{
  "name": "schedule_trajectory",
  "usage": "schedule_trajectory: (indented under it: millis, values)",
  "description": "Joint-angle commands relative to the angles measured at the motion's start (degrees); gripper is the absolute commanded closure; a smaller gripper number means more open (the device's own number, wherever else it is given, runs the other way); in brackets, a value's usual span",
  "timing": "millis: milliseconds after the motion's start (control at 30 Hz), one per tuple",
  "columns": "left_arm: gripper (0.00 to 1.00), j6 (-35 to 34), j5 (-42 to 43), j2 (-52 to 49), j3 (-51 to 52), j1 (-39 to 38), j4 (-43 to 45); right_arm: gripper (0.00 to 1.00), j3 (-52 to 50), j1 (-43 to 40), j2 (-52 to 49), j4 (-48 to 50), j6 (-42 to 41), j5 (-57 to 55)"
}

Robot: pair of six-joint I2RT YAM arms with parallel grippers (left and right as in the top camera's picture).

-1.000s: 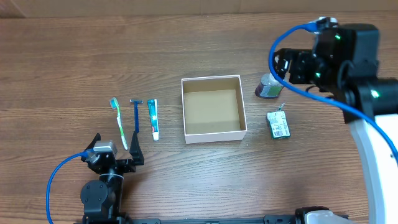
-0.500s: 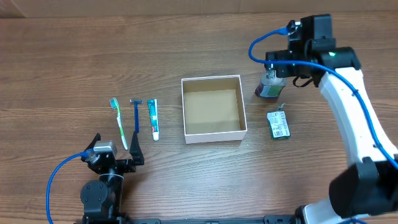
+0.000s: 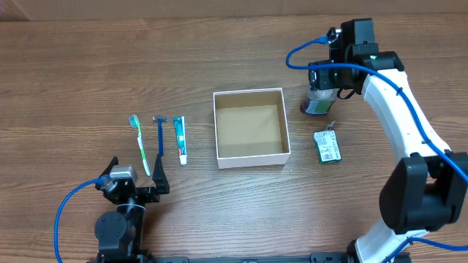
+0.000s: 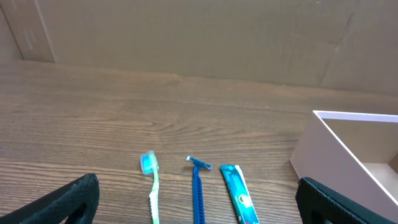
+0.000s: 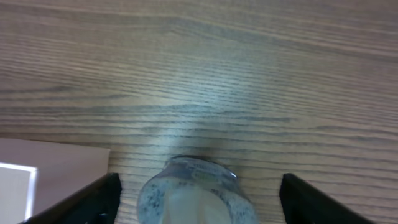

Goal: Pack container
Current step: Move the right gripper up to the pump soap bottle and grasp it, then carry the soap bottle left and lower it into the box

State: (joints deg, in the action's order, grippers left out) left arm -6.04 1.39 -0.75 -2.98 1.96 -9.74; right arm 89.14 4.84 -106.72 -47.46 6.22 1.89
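Right tool (image 5: 198, 186) spread wide, fingers either side of a bottle (image 3: 317, 104) without touching it, left tool (image 4: 196, 198) spread, empty, box (image 3: 252, 158) on bench (image 3: 219, 212) left of right tool, ahead-right of left tool, square, no long axis, mouth upward

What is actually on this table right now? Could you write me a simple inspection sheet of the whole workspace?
Surface: brown wooden table, no spills seen.
Job's things: container open, nothing in it; toothbrush, razor and toothpaste tube in a row on the left arm's side; small bottle and green packet on the right arm's side.
Clutter: nothing seen.
Grippers: left gripper open, raised above the table, near the toothbrush handle; right gripper open, fingers either side of the small bottle.
Cables: blue cable on the left arm, another on the right.
Surroundings: cardboard panels behind the table.
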Motion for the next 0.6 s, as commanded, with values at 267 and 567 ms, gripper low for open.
schedule_trajectory:
  millis: [267,567]
  values:
    - [0.00,-1.0,-0.3,0.5,0.3,-0.3,0.2,0.57,0.9,-0.3,-1.1,0.9,-0.7,-0.5]
    - [0.00,-1.0,-0.3,0.5,0.3,-0.3,0.2,0.74,0.9,-0.3,-1.0,1.3,-1.9,-0.6]
